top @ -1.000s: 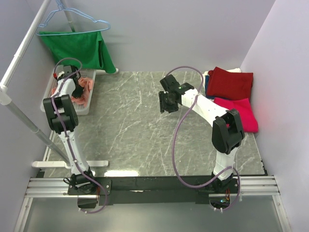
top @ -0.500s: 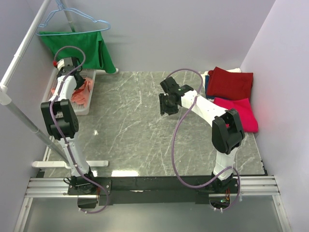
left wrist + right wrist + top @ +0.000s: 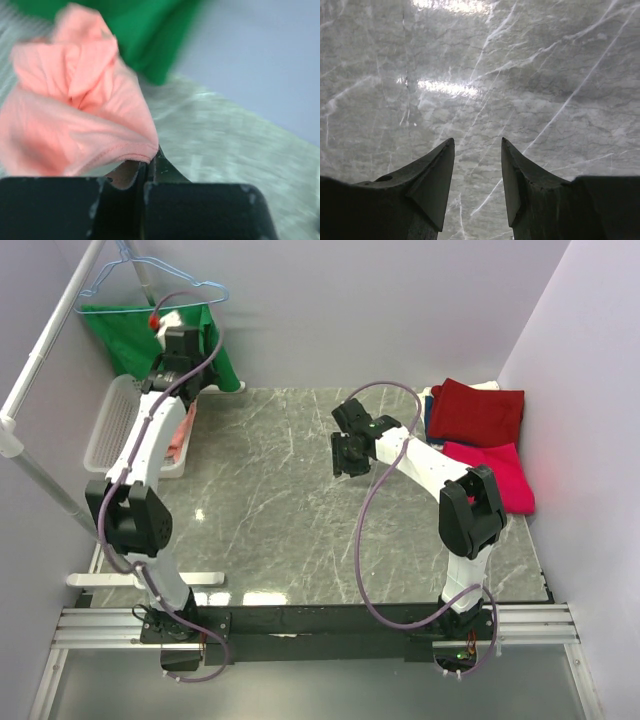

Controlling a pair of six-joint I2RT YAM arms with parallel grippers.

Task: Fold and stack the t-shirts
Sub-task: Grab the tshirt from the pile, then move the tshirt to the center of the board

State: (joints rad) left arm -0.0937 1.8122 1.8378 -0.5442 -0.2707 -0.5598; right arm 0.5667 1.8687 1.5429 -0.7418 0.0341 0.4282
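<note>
Left end effector (image 3: pixel 146 167) is clamped tight on a fold of the salmon-pink tee (image 3: pixel 85 115), pinching it right by a stitched hem, and the wrist view there is pretty blurry. From overhead the left arm is stretched up toward the far-left corner and the tee hangs off the pinch as a narrow bunched strip, long axis running from the fingers down toward the near side, right along the right-hand rim of the white mesh basket (image 3: pixel 105 425). Can't tell if the lower end touches the basket or the surface (image 3: pixel 290 520). The green garment (image 3: pixel 130 335) on its light-blue wire hanger (image 3: pixel 150 280) is just behind the arm. Right end effector (image 3: pixel 477 145) is released, jaws spread apart with nothing between them, pointing down at bare marbled surface around the middle. Over at the far-right corner the dark red tee (image 3: pixel 480 410) lies folded flat, long axis left to right, resting on something pale that I can't make out. The crimson-pink tee (image 3: pixel 495 470) is folded too, just on its near side with the edges meeting, long axis also roughly left to right but tilted a little, and right beside the right arm's elbow
</note>
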